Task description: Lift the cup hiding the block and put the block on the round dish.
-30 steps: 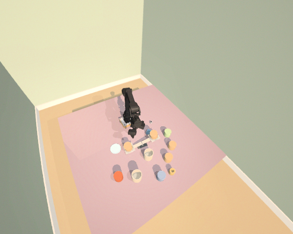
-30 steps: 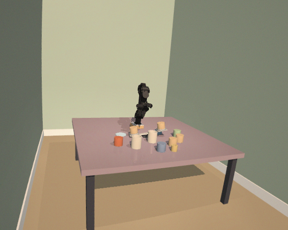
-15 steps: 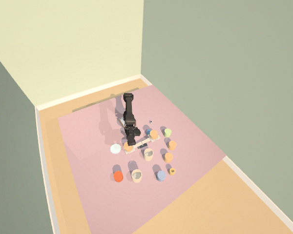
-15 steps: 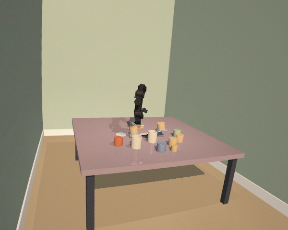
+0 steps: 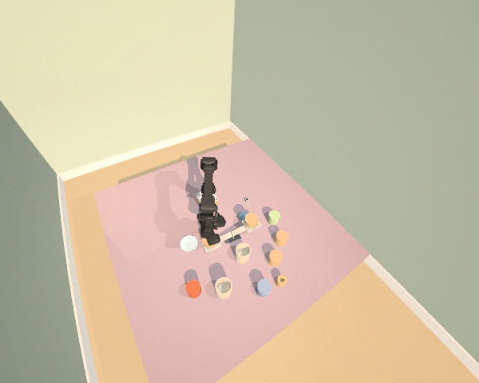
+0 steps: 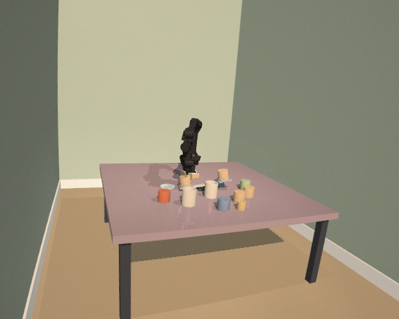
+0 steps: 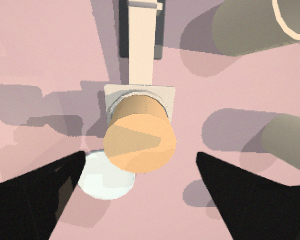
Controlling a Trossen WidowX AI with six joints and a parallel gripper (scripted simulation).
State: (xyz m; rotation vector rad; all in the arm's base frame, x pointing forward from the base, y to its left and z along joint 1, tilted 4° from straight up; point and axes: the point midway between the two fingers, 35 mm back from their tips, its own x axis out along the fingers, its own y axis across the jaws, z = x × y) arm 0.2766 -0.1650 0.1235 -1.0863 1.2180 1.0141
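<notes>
High corner, room-side, downward wrist views

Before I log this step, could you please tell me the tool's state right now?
Tool: open, holding nothing, fingers either side of the orange cup.

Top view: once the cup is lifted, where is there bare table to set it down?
Bare pink table lies left of the round dish and red cup, and along the near edge. Right of the balance, cups crowd together.
</notes>
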